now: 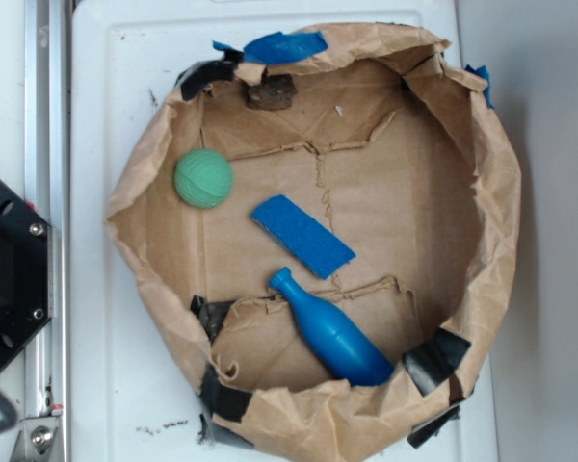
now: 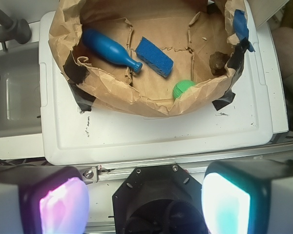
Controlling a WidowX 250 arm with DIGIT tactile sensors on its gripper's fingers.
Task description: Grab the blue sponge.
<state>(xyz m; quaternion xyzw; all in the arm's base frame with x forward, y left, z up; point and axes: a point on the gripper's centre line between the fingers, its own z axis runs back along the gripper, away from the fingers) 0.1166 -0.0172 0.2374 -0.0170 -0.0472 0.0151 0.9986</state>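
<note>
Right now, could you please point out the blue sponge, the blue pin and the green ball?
blue sponge point(image 1: 302, 236), exterior view, middle of its top face.
blue pin point(image 1: 335, 336), exterior view, wide body.
green ball point(image 1: 203, 178), exterior view, centre.

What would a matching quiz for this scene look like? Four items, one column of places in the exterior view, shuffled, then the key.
Items:
1. sponge
2. ball
3. pin
4. brown lump

Places in the exterior view:
A. at the top wall of the paper nest
B. left side, near the paper wall
C. middle of the floor, lying flat and diagonal
D. lower part, lying on its side, narrow end toward the sponge

Pairs: 1-C, 2-B, 3-D, 4-A
</note>
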